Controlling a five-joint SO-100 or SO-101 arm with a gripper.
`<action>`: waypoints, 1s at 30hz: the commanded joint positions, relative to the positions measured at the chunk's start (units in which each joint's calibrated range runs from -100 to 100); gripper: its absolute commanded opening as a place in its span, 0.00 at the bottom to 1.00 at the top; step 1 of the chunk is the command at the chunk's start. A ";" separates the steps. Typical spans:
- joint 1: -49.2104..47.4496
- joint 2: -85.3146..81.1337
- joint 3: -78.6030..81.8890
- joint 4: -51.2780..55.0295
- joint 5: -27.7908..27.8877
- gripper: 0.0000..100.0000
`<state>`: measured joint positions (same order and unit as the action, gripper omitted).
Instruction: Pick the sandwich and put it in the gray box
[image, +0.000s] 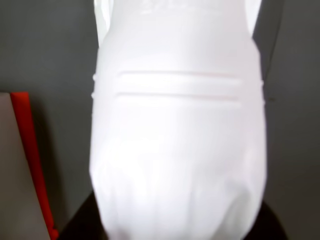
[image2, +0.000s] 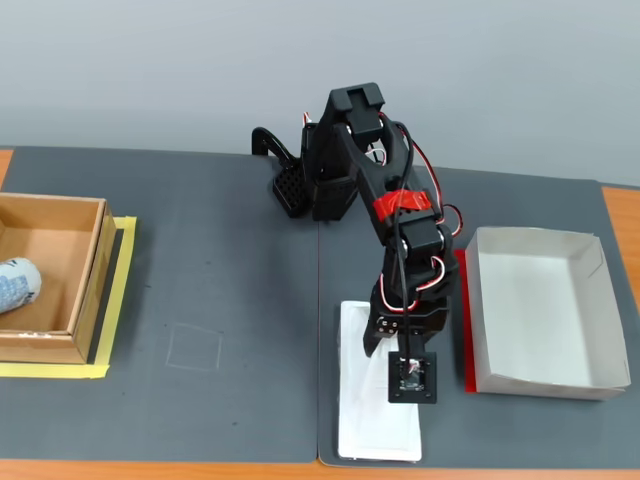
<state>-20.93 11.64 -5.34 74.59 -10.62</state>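
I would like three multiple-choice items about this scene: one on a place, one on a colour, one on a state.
1. In the fixed view, where does the gray box stand relative to the arm?
A. to its right
B. to its left
C. behind it

2. What colour is the tape beside the cardboard box?
A. blue
B. yellow
C. green

3. How is the gray box?
A. closed by a lid
B. open and empty
C. open and holding the white package

Answers:
1 A: the gray box lies right of the gripper.
2 B: the tape strip is yellow.
3 B: its inside is bare; the white package is held in the gripper.
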 joint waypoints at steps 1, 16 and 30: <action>-0.59 -1.00 -1.76 0.33 -0.24 0.13; -0.59 -1.59 -1.76 0.41 -0.19 0.07; -0.44 -14.23 -2.48 10.05 -0.19 0.07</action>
<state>-22.11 4.08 -6.24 82.65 -10.67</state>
